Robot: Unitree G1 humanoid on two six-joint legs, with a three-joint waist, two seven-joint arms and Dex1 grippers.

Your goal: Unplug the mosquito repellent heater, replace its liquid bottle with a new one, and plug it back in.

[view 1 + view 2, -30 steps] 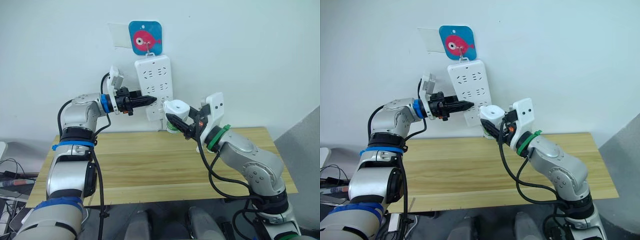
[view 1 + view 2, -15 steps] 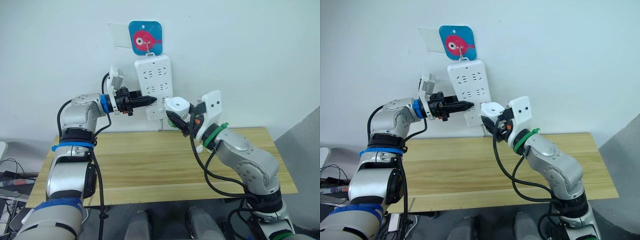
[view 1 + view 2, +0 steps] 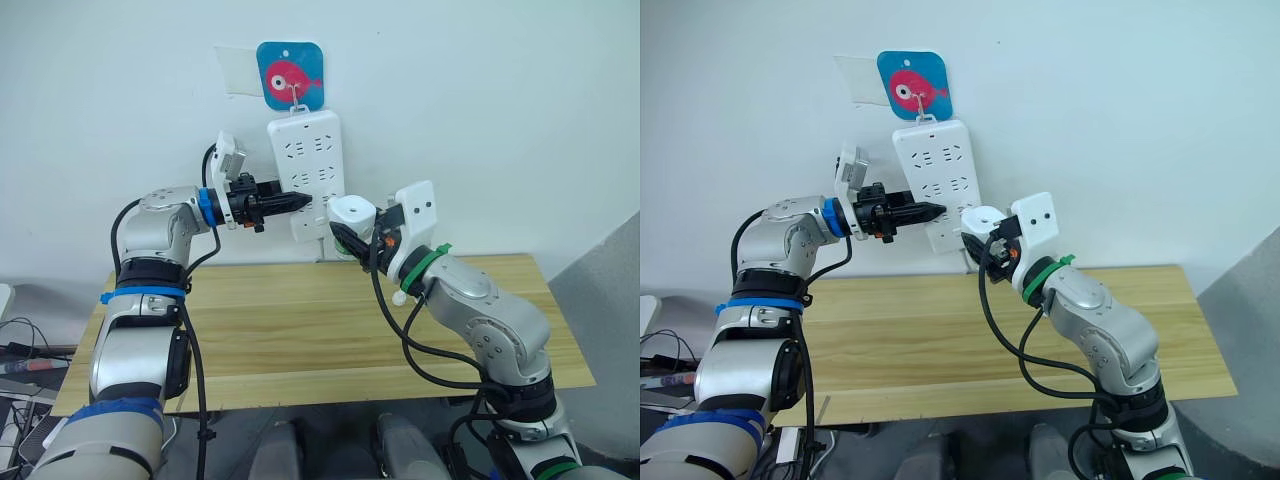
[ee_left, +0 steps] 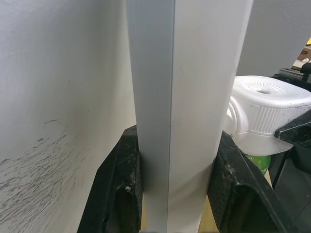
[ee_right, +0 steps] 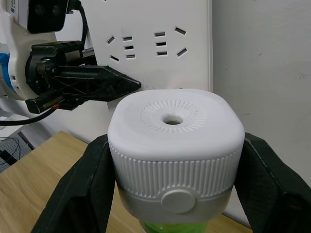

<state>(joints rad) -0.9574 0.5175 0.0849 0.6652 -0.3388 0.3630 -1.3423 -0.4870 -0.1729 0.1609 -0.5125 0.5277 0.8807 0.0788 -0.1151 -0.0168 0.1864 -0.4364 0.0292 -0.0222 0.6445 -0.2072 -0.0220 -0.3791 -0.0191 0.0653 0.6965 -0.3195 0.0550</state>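
Heater (image 5: 175, 155) prongs hidden from view

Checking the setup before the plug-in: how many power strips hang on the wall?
1. The power strip hangs on the wall under the fish sign, its edge held in the left gripper.

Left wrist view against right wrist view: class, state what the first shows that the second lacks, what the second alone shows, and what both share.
Left wrist alone: the power strip's side edge clamped between the left end effector's fingers, and the scuffed wall.
Right wrist alone: the strip's socket face, the left end effector seen from outside, the wooden table, the right end effector's fingers on the heater's sides.
Both: the heater with its top vent hole and the green bottle beneath.
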